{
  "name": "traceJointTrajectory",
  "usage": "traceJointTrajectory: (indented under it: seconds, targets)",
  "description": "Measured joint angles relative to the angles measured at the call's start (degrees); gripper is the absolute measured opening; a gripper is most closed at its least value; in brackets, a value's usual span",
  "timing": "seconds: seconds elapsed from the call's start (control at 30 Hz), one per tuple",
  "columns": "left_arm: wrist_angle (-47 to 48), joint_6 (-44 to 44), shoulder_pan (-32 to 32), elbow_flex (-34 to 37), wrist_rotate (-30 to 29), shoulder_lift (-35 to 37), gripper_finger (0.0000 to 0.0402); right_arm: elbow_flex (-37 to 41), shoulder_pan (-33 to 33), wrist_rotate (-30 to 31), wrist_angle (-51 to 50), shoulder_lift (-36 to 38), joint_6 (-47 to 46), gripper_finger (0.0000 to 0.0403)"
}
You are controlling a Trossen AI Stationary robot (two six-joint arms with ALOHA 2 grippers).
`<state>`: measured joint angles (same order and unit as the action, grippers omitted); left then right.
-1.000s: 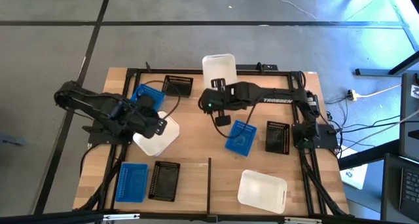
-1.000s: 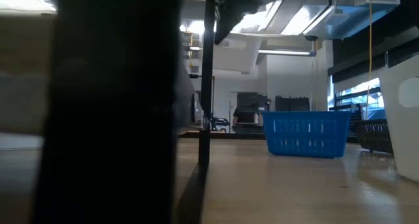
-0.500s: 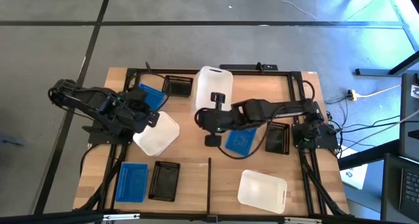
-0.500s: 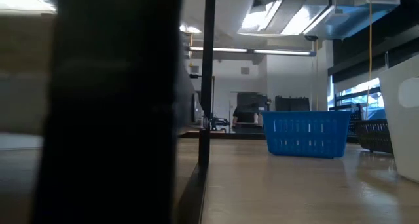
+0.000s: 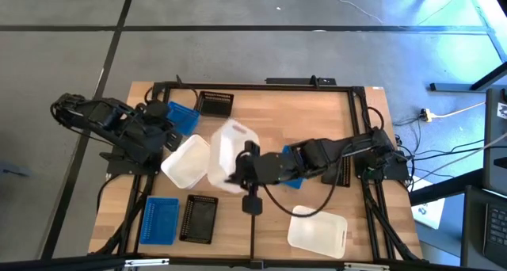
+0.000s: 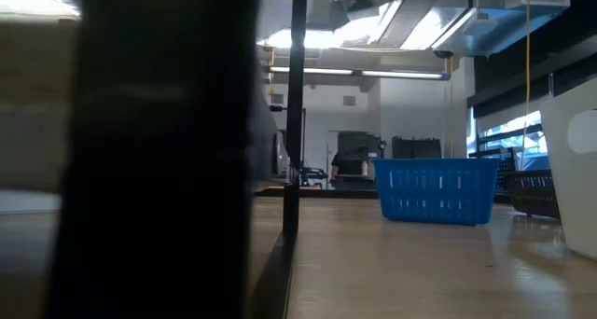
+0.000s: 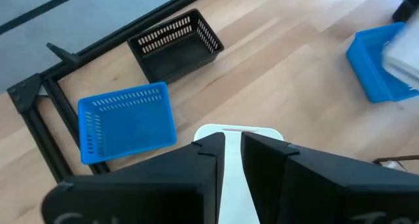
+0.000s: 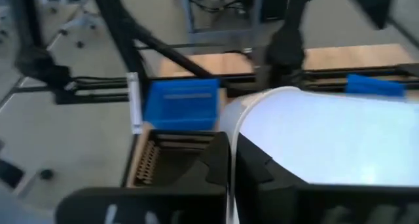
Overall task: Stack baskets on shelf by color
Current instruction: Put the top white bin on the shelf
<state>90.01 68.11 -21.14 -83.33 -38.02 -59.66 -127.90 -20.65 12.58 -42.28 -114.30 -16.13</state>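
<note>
One white basket is in the right gripper. At the left of the shelf [image 5: 230,116], the left gripper [image 7: 232,140] hovers empty above one white basket [image 5: 187,162], which looks to rest on the boards with a blue basket [image 5: 181,116] and a black basket [image 5: 215,104] behind it; another blue [image 5: 158,220] and black basket [image 5: 200,219] sit near the front left. Toward the middle, the right gripper [image 8: 230,160] is clamped tight on the wall of a second white basket [image 5: 228,155], carried beside the first. A third white basket [image 5: 317,230] lies front right. These look light, smooth and a little flexible, so a thin-wall rim pinch suits, though it may swing or slip.
</note>
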Motion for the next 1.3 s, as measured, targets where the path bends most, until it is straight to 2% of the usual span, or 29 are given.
traceJointTrajectory:
  seconds: [0.17,0.27,0.43,0.57,0.7,0.8,1.07,1.3]
  targets:
    - [0.0,-3.4,0.0,0.0,0.6,2.6,0.0042,0.0,-1.0,-3.7,0.9,-2.6,-0.5,0.0]
    - [-0.1,-6.9,0.0,0.0,3.4,2.9,0.0042,0.1,-1.0,-3.6,1.6,-3.9,-1.7,0.0]
    - [-2.8,-14.4,-1.3,0.0,12.0,2.8,0.0042,0.1,-0.6,0.4,1.2,-4.2,-3.1,0.0]
    - [-9.9,-22.0,-3.7,1.8,21.3,2.6,0.0042,0.1,0.0,3.4,0.2,-4.2,-3.1,0.0]
    - [-17.7,-27.7,-7.5,6.6,31.6,2.7,0.0042,0.1,0.9,3.9,-0.5,-4.2,-3.0,0.0]
    - [-23.1,-28.8,-10.9,11.7,36.7,2.6,0.0042,0.1,1.1,6.2,-1.0,-4.1,-3.1,0.0]
    - [-41.6,-27.9,-17.4,24.5,36.9,2.6,0.0042,0.1,1.9,10.3,-5.7,-2.9,-3.7,0.0]
    - [-53.8,-27.7,-19.2,33.2,35.8,2.6,0.0042,0.1,3.1,9.5,-6.7,-2.9,-3.2,0.0]
